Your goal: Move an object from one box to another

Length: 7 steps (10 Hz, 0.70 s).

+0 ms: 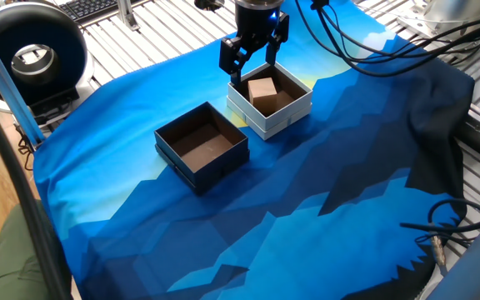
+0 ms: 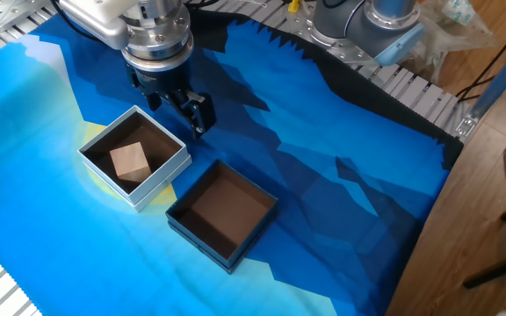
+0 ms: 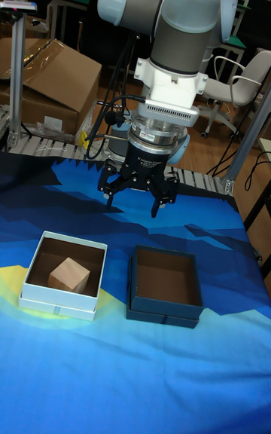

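My jaws stand wide apart and empty. They hang above the blue cloth (image 1: 223, 217) that covers the counter, at the far edge of the white box (image 3: 56, 304). In the other fixed view one fingertip (image 2: 202, 114) is past that box's far corner, not over its opening.

The cube (image 3: 69, 273) sits on the brown floor of the white box, turned a little out of square with the walls and with bare floor on every side. The dark box (image 3: 162, 312) lies just to the right in the tall view, open and empty, close beside the white one.

I judge the cube light and stiff, of wood or card, with flat matte faces that should not slip or crush under a moderate squeeze. I would take it on two opposite upright faces, near mid-height, first turning my wrist to match its skew. The gaps look wide enough for my fingertips. The white box itself looks light, though, so a fingertip catching its wall could drag it.
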Available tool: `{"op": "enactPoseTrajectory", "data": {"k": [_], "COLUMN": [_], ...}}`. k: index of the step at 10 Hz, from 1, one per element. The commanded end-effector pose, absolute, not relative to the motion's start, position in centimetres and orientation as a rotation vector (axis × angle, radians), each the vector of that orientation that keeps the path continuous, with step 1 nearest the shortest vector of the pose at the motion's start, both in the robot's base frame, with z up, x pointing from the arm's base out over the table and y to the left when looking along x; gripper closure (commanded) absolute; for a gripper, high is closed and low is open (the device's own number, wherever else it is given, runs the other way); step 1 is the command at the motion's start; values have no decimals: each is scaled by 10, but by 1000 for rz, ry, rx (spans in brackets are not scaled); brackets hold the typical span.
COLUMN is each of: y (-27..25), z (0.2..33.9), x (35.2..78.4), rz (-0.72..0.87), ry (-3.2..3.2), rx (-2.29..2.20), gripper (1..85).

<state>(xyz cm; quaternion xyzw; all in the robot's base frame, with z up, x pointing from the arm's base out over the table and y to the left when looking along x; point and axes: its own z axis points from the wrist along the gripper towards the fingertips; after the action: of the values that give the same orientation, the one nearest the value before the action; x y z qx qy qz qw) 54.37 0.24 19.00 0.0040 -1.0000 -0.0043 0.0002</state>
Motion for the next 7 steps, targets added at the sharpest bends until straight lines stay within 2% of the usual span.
{"op": "enactPoseTrajectory", "data": {"k": [1, 7], "y": [9, 8], "z": [190, 190], "x": [554, 554], "rz": [-36, -24], "ry": [-3178, -3176], "rx": [201, 209], "gripper": [847, 847]}}
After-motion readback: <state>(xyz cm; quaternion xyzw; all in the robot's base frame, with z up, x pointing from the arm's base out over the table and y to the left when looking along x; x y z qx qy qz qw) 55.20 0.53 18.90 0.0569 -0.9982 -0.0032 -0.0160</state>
